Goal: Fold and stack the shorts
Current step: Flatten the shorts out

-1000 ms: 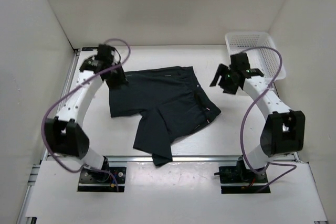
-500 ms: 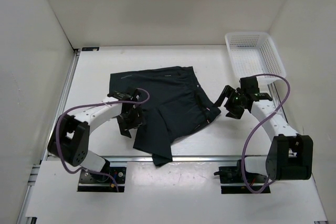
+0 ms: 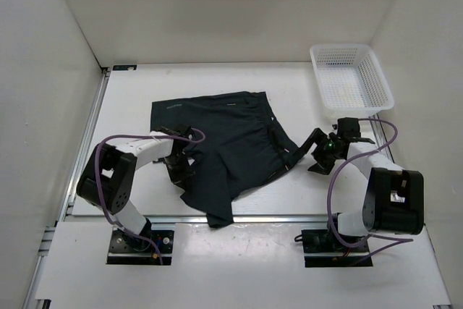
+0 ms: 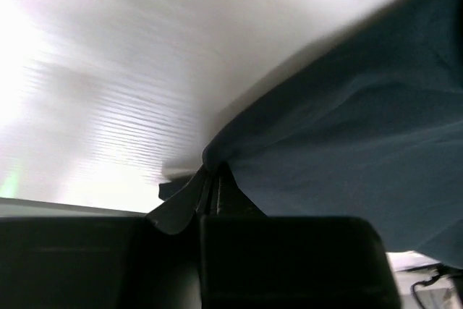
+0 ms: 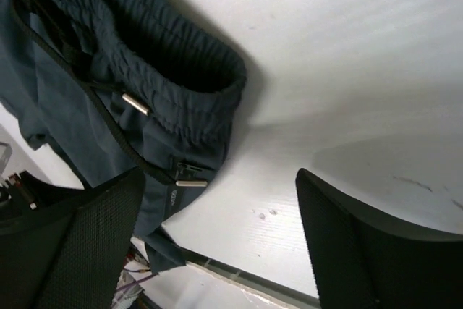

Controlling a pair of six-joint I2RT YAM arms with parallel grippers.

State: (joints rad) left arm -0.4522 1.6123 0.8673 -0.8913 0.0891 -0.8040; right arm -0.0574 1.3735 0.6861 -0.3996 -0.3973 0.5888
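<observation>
Top external, shorts: the shorts [image 3: 224,142] lie spread and rumpled mid-table [image 3: 130,99], with the waistband toward the right and one leg reaching the near edge.
Top external, left gripper: my left gripper [image 3: 179,168] sits low at the left edge of that near leg.
Top external, right gripper: my right gripper [image 3: 318,151] sits low just right of the waistband corner, jaws spread.
Top external, basket: a white basket [image 3: 376,81] stands at the far right, well apart from the cloth.
Left wrist, jaws: they are closed tight, and the cloth's edge is drawn into a small peak pinched between them. White table lies beyond.
Right wrist, jaws: they stand wide apart, one of my fingers [image 5: 79,244] at each side of the frame, and hold nothing.
Right wrist, waistband: the gathered waistband [image 5: 181,99] and its metal-tipped drawstring [image 5: 135,104] lie on the table. The waistband's corner reaches toward the gap between my fingers.
Progress: I judge it early. No clean fold shows and only one side is gripped. The right-hand grasp, the folding and the stacking all remain.
</observation>
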